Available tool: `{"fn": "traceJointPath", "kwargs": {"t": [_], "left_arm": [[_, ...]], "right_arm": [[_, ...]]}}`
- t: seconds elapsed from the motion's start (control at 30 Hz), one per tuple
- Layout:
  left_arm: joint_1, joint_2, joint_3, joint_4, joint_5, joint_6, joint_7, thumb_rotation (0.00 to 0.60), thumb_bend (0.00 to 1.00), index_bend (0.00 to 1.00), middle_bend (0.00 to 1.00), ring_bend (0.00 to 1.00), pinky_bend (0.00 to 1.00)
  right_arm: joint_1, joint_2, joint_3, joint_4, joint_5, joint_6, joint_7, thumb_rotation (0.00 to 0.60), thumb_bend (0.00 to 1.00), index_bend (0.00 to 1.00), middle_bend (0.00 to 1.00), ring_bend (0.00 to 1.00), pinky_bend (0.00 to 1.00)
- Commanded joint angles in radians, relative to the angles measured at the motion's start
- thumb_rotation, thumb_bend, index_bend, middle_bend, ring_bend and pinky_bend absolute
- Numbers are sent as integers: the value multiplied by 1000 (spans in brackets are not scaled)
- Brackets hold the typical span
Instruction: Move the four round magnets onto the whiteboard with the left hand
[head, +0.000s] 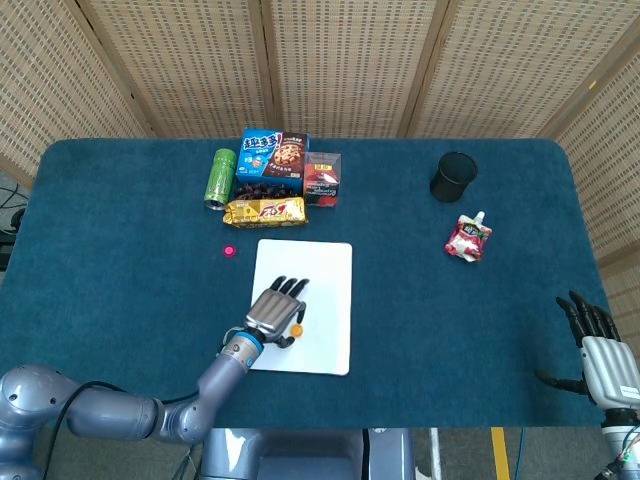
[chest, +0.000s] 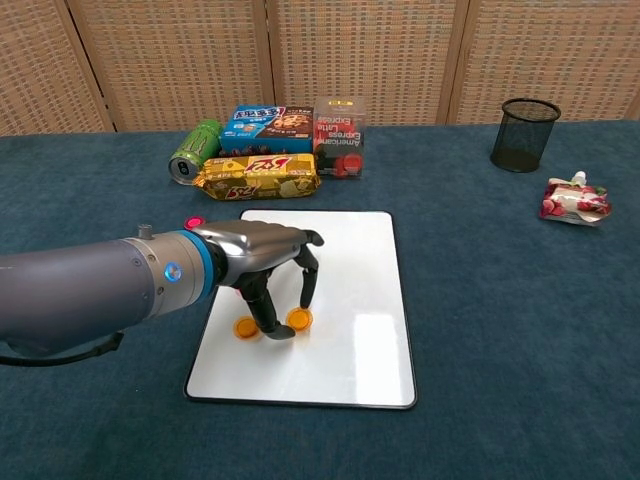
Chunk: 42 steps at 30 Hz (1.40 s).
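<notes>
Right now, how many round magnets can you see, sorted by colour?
Orange magnets: 2, both on the whiteboard, one of them between the fingertips of the left hand.
Pink magnet: 1, on the table to the left of the board.
Total: 3 in sight. The hand covers part of the board, so another could be hidden.
</notes>
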Motion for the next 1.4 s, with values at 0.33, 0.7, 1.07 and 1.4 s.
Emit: {"fn": "traceJointPath", "kwargs": {"t": [0.33, 0.7, 1.07, 1.4], "left_arm": [[17, 20, -11, 32, 82, 28, -53, 600, 215, 426, 0, 0, 0], [42, 80, -59, 267, 86, -16, -132, 600, 333, 427, 0, 0, 0], [91, 19, -94, 424, 54, -13, -207, 600, 331, 427, 0, 0, 0], [90, -76, -161, 539, -20, 3, -183, 600, 332, 427, 0, 0, 0]], "right_arm": [[-1, 2, -1, 0, -1, -1, 11, 600, 77, 0, 0, 0, 0], [1, 3, -1, -2, 1, -6, 5, 600, 78, 0, 0, 0, 0], [3, 6, -1, -10, 9, -13, -7, 600, 78, 0, 0, 0, 0], [3, 7, -2, -11, 8, -15, 1, 600, 80, 0, 0, 0, 0]]}}
